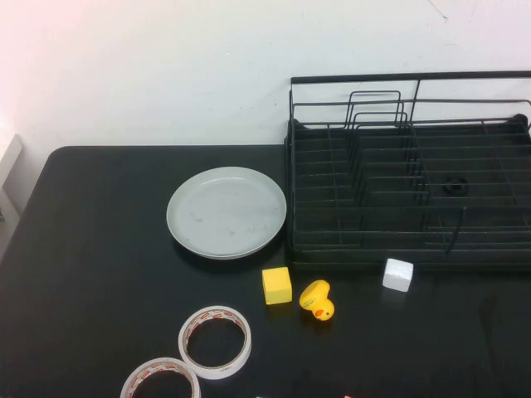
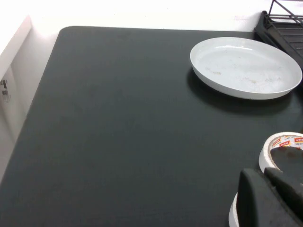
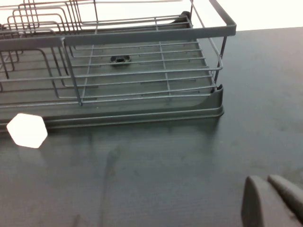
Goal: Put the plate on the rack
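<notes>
The pale grey-green plate [image 1: 226, 212] lies flat on the black table, just left of the black wire rack [image 1: 411, 174], which stands empty at the back right. Neither arm shows in the high view. In the left wrist view the plate [image 2: 245, 67] lies far ahead and my left gripper [image 2: 262, 174] is shut and empty, well above the tape rolls near the table's front. In the right wrist view my right gripper [image 3: 266, 179] is shut and empty above bare table in front of the rack's [image 3: 142, 71] right end.
A yellow cube [image 1: 277, 285], a yellow rubber duck [image 1: 317, 300] and a white cube [image 1: 398, 274] sit in front of the rack. Two white tape rolls [image 1: 215, 342] [image 1: 160, 380] lie at the front left. The table's left edge [image 1: 25, 207] nears a white wall.
</notes>
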Motion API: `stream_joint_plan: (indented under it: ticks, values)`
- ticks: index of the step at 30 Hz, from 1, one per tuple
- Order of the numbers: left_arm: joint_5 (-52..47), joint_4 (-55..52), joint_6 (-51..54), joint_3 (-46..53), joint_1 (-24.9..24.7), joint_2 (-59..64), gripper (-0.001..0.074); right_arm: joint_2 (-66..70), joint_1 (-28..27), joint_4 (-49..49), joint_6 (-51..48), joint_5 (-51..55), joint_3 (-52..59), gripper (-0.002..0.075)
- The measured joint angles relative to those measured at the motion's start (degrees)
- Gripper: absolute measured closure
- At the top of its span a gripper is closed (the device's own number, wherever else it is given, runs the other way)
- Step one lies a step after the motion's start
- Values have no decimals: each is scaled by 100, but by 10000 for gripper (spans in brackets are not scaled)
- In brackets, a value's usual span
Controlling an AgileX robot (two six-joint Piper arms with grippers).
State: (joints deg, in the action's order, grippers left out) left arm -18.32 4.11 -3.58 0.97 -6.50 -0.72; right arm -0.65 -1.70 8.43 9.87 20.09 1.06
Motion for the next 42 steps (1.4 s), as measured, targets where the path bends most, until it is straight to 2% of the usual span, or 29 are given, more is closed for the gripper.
stream_joint_plan:
  ticks: [23,27,32,37,42]
  values:
    - [0,9,0,0,0,0,737,0,0,0,0,0,0,728]
    - [205,278,0,10,0,0,737,0,0,0,0,0,0,728]
    - [889,1547,-57,21,0,0,738,0,0,0,0,0,0,728]
    - [1798,4153,-536,21,0,0,737,0,0,0,0,0,0,728]
    - [2269,6102,-661,21,0,0,737,0,0,-302,0,0,0,728]
